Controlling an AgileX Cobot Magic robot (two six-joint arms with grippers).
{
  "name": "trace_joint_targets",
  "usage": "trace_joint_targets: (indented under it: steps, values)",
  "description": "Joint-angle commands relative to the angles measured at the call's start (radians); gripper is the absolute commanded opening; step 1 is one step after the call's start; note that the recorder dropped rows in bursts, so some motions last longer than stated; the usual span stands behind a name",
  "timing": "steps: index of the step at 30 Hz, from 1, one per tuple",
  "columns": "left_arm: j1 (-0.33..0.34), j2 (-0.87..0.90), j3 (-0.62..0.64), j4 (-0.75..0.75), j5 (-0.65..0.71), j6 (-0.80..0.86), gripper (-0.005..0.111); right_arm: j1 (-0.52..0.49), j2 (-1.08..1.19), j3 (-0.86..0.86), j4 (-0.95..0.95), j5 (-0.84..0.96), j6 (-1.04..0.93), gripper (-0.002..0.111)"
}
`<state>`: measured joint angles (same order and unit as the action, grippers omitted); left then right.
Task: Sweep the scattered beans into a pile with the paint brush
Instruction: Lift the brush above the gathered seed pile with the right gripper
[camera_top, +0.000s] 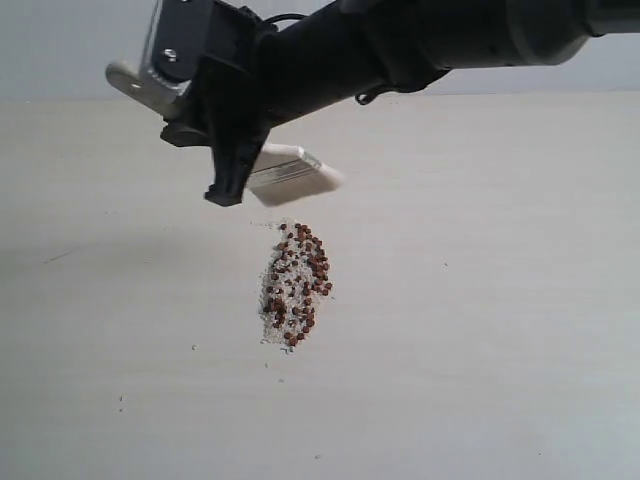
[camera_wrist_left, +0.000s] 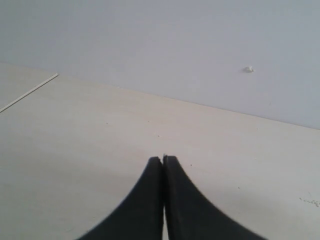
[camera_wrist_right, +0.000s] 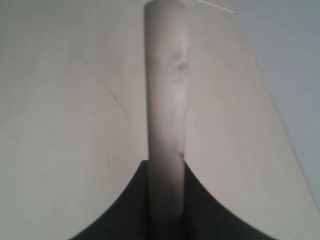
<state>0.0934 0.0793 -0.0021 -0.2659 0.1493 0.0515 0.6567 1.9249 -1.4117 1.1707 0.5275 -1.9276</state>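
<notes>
gripping the paint brush (camera_top: 292, 168), fingers (camera_top: 228, 175) hang apart from the pile's (camera_top: 296, 285) edge

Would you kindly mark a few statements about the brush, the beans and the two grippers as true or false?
1. The right gripper grips the paint brush by its handle. True.
2. The beans lie scattered far apart. False: they sit together in one oblong pile.
3. The left gripper is open. False: its jaws are shut, with nothing between them.
4. White grains are mixed into the pile. True.
</notes>
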Motion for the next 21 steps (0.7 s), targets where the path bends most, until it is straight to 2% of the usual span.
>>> trace_joint_targets:
  steps: [1,3,6,21]
  values:
    - [0.001,-0.003,0.002,-0.007,-0.004,0.002,0.0,-0.09,0.035,-0.016,0.166,0.241,-0.189,0.0]
    - [0.001,-0.003,0.002,-0.007,-0.004,0.002,0.0,-0.12,0.06,-0.038,0.155,0.354,-0.189,0.0]
    - [0.001,-0.003,0.002,-0.007,-0.004,0.002,0.0,-0.145,0.094,-0.067,0.139,0.422,-0.189,0.0]
    - [0.001,-0.003,0.002,-0.007,-0.004,0.002,0.0,-0.147,0.303,-0.347,0.077,0.393,-0.189,0.0]
